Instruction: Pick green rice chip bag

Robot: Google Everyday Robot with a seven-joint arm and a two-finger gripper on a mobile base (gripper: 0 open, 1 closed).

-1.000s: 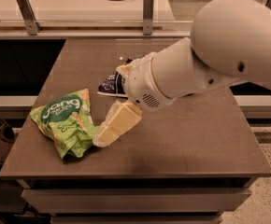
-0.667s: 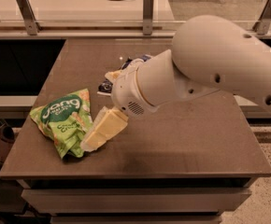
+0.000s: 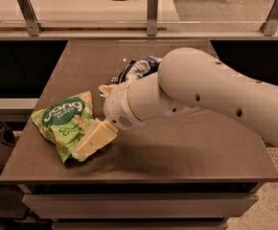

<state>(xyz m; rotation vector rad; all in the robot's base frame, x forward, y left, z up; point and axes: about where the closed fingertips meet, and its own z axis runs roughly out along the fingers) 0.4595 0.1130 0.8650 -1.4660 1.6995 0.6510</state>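
The green rice chip bag (image 3: 62,123) lies flat on the left part of the brown table (image 3: 187,152), light green with a dark green oval logo. My gripper (image 3: 91,121) is at the bag's right edge, low over the table and open. Its lower cream finger (image 3: 95,139) lies against the bag's lower right corner. Its upper finger (image 3: 105,88) shows just beyond the bag's top right corner. The bag's right edge sits between the two. The big white arm (image 3: 201,95) reaches in from the right and hides the table behind it.
A smaller dark blue and white snack bag (image 3: 136,68) lies behind the arm near the table's middle, partly hidden. A glass rail with metal posts (image 3: 152,11) runs along the far edge. The table's left edge is close to the green bag.
The arm has moved left and a little down toward the green bag. The lower finger now overlaps the bag's right corner. The bag has not moved.
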